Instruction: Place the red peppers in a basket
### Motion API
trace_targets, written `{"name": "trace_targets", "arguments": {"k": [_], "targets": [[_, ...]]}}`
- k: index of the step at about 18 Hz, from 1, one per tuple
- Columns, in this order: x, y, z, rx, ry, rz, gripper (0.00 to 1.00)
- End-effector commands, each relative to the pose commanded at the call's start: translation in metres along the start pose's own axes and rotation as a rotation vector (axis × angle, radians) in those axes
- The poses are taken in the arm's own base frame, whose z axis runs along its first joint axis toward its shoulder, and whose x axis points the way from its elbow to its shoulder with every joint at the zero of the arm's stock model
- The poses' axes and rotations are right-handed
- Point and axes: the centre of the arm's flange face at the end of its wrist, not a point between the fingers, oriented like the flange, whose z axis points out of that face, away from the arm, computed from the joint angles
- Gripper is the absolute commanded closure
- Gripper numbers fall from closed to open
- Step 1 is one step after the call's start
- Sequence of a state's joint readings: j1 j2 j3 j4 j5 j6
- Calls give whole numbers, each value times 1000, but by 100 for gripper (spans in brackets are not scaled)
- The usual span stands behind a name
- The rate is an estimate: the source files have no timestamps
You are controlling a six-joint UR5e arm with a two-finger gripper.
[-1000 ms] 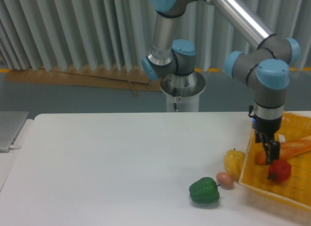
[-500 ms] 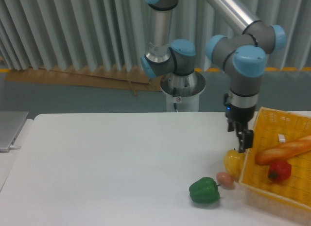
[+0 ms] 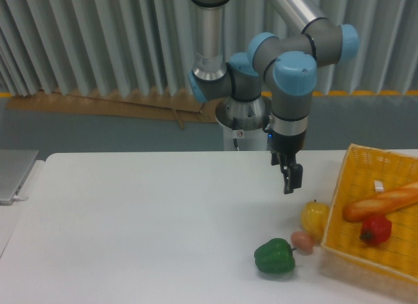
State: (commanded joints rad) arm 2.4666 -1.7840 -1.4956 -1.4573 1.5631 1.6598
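Note:
The red pepper (image 3: 376, 229) lies inside the yellow woven basket (image 3: 346, 242) at the right edge of the table, just below a bread loaf (image 3: 384, 201). My gripper (image 3: 290, 180) hangs above the white table, left of the basket and above the yellow pepper (image 3: 314, 217). It holds nothing. From this side its fingers overlap, so I cannot tell how far apart they stand.
A green bell pepper (image 3: 274, 256) and a small pinkish egg-shaped object (image 3: 302, 241) lie on the table left of the basket's near corner. A small white item (image 3: 379, 185) lies in the basket. A laptop edge (image 3: 14, 174) shows at far left.
My gripper has moved left and up, out of the basket and away over the table. The red pepper has stayed in the basket where it lay.

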Motion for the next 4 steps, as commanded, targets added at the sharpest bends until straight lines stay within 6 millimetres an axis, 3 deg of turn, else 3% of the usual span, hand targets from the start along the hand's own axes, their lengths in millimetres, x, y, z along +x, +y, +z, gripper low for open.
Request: {"name": "trace_targets", "arguments": {"k": [4], "targets": [[-1,0,2,2,4,-2,0]]}}
